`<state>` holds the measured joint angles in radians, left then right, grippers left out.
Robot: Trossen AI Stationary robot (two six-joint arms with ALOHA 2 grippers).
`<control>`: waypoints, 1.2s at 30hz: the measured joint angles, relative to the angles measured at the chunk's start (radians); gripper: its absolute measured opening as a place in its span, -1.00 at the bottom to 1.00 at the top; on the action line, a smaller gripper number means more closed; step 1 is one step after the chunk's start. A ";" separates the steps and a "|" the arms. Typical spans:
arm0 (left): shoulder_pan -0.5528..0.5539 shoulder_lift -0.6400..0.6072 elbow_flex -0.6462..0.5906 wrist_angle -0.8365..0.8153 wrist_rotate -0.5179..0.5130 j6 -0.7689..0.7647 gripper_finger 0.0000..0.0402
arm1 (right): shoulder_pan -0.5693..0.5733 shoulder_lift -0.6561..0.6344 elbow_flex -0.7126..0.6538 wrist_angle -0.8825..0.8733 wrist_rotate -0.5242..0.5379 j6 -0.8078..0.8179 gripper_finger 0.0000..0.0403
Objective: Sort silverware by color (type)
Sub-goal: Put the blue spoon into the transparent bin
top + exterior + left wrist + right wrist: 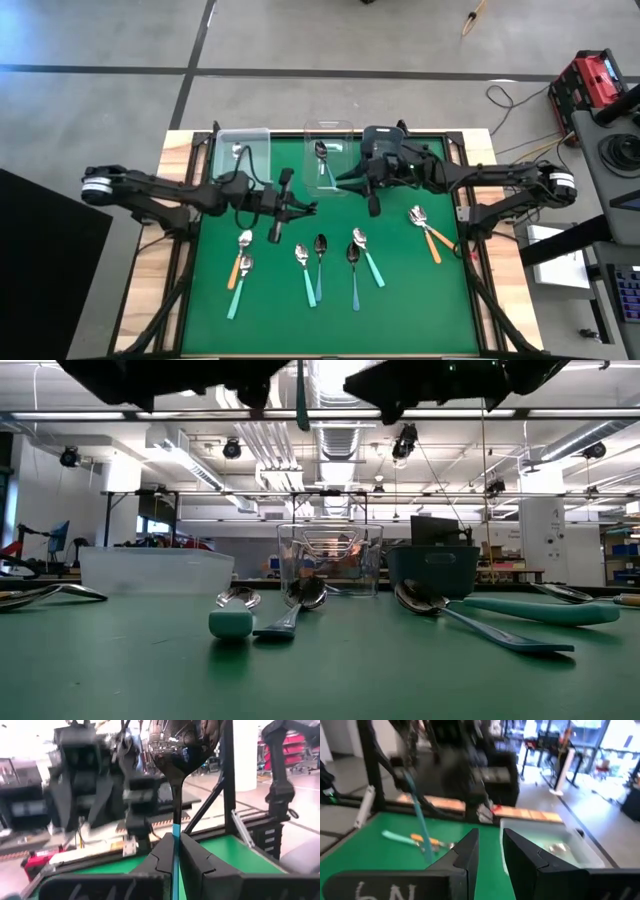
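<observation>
Green felt-like mat on the table, spoons scattered, workshop room with ceiling pipes behind.
Nearest edge: loose spoons with shiny oval metal bowls and thin mint, blue-teal or orange plastic handles lie flat. Mid-table, left gripper is clamped on a blue-teal handle of a dark-bowled spoon, held upright above the mat. Right gripper hovers with a narrow gap, nothing between its fingers. Farthest: clear rectangular bins, each holding a spoon.
</observation>
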<state>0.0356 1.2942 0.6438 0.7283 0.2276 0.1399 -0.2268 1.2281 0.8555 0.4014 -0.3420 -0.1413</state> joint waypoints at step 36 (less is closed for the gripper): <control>0.081 0.235 0.146 0.101 -0.298 -0.020 -1.00 | 0.019 0.079 0.007 0.138 0.161 0.008 -0.54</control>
<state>0.1165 1.5295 0.7895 0.8291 -0.0708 0.1195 -0.2073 1.3076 0.8623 0.5395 -0.1810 -0.1329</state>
